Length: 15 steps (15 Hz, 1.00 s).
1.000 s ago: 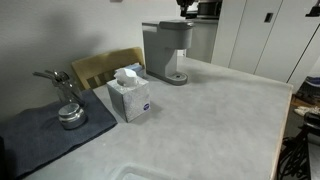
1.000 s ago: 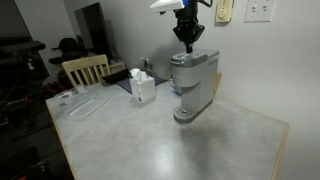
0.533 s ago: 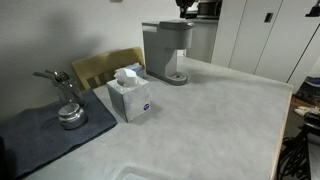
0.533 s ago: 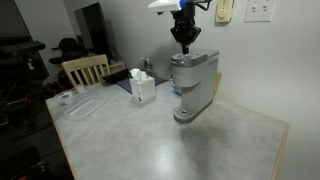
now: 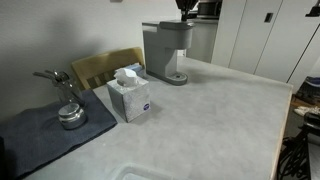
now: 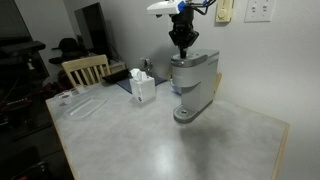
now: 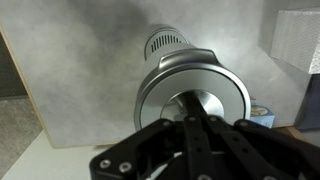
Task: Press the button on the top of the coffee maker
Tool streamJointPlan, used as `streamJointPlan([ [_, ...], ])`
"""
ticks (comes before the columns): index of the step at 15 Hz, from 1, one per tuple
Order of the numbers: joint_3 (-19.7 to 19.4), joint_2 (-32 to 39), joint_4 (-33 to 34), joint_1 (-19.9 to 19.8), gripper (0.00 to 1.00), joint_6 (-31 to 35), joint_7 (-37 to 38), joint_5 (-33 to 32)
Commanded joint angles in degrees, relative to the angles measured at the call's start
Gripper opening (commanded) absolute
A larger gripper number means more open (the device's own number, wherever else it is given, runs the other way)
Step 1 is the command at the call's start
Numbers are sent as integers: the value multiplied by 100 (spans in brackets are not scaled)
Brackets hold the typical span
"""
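The coffee maker [image 5: 166, 50] is a tall matte-grey box with a silver-grey top and a round silver drip base; it stands at the far end of the counter in both exterior views [image 6: 193, 82]. My gripper [image 6: 182, 46] hangs just above the machine's top, fingers closed together and pointing down; the whole of it shows in an exterior view [image 5: 184, 14]. In the wrist view the shut fingers [image 7: 192, 125] sit over the round silver top [image 7: 190, 85] of the machine. The button itself is hidden behind the fingers.
A white-and-blue tissue box [image 5: 129, 96] stands on the counter [image 5: 200, 120] next to a wooden chair back [image 5: 105, 66]. A metal kettle-like object [image 5: 68, 108] rests on a dark mat [image 5: 40, 135]. A clear tray [image 6: 84, 105] lies near the counter's edge.
My gripper has come down slightly and shifted a little over the machine's top across the three moments. Nothing else moved.
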Motion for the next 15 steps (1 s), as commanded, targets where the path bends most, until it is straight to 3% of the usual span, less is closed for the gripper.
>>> streamJointPlan([
  [1,53,8,-127,-40,0,-68,-49,78],
  [9,33,27,-368,-61,0,129,-118,47],
  [15,-17,38,-185,1,0,99,-67,-120],
])
